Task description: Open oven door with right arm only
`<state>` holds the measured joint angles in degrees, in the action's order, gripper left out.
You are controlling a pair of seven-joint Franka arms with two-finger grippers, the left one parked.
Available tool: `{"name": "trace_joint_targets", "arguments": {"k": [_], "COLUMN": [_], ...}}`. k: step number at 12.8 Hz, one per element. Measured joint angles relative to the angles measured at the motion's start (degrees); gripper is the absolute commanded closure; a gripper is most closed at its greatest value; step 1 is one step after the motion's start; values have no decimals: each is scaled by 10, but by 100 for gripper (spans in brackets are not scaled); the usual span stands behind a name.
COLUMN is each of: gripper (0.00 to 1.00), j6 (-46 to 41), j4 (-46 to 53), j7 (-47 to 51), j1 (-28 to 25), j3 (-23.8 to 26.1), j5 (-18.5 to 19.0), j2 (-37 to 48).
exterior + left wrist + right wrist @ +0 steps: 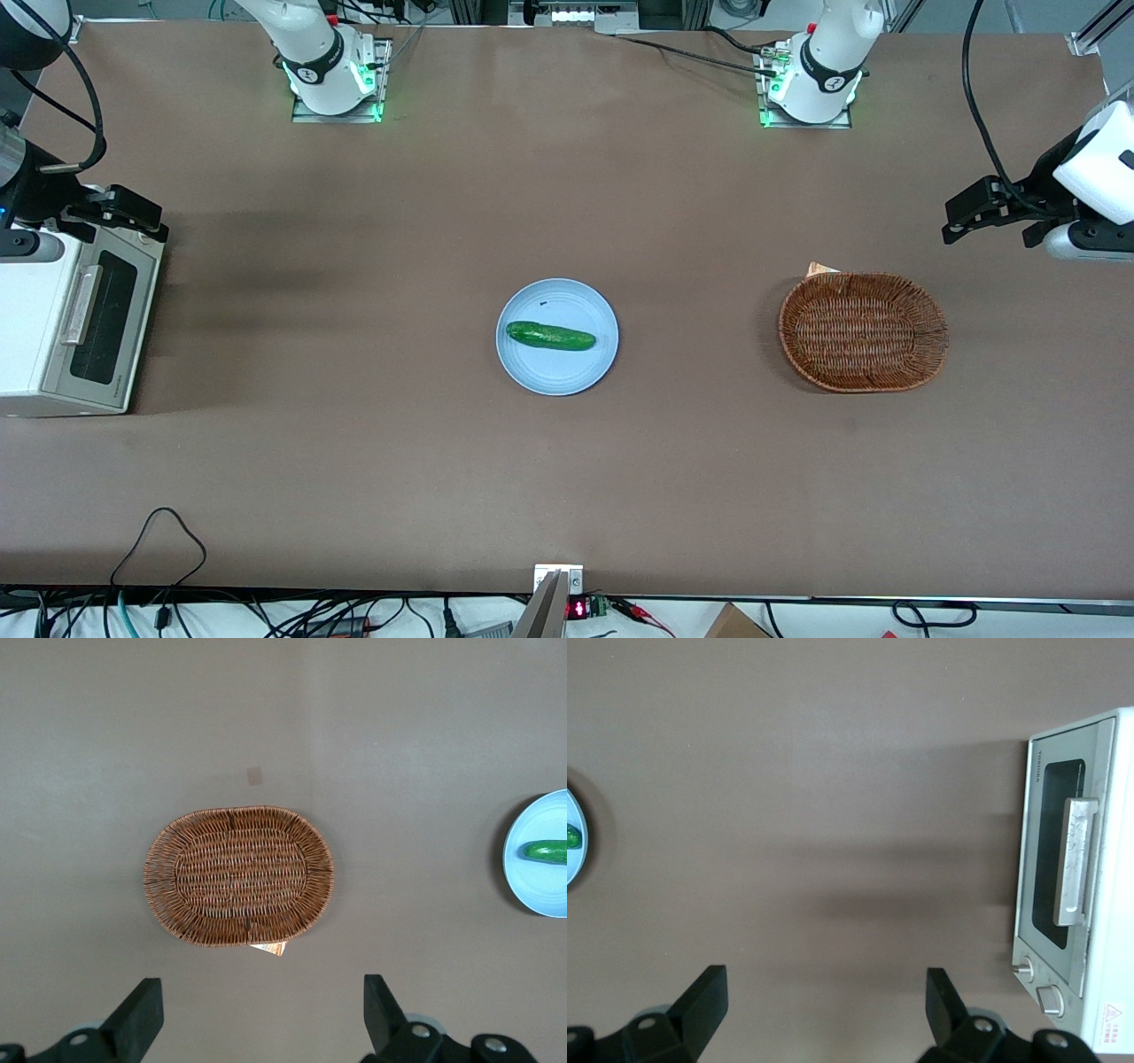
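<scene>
A small white toaster oven stands at the working arm's end of the table. Its oven door (104, 321) is flat against the body, a silver-grey panel with a dark window and a pale bar handle (78, 304). The wrist view shows the same door (1052, 870) and handle (1076, 861) from above. The right arm (27, 182) reaches over the oven. Its black gripper (124, 213) hangs high above the oven's corner farther from the front camera. The gripper (824, 997) is open, with only bare table between its fingers (704, 997). It touches neither door nor handle.
A blue plate (532, 372) with a green cucumber (549, 336) lies mid-table. A wicker basket (939, 332) sits toward the parked arm's end. Two knobs (1036, 985) sit on the oven front beside the door. Brown tabletop stretches between the oven and the plate.
</scene>
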<state>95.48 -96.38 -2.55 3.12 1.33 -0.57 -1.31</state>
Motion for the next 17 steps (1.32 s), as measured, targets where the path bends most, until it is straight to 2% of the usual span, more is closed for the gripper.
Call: {"name": "trace_joint_targets", "arguments": {"k": [2, 3, 4, 7, 17], "gripper": [47, 68, 80, 98, 100], "j6": [0, -2, -10, -27, -57], "j4": [0, 0, 0, 0, 0], "j7": [0, 0, 0, 0, 1], "j1": [0, 0, 0, 0, 0], "j3": [0, 0, 0, 0, 0], "j5": [0, 0, 0, 0, 8], "j2": [-1, -1, -2, -6, -7]}}
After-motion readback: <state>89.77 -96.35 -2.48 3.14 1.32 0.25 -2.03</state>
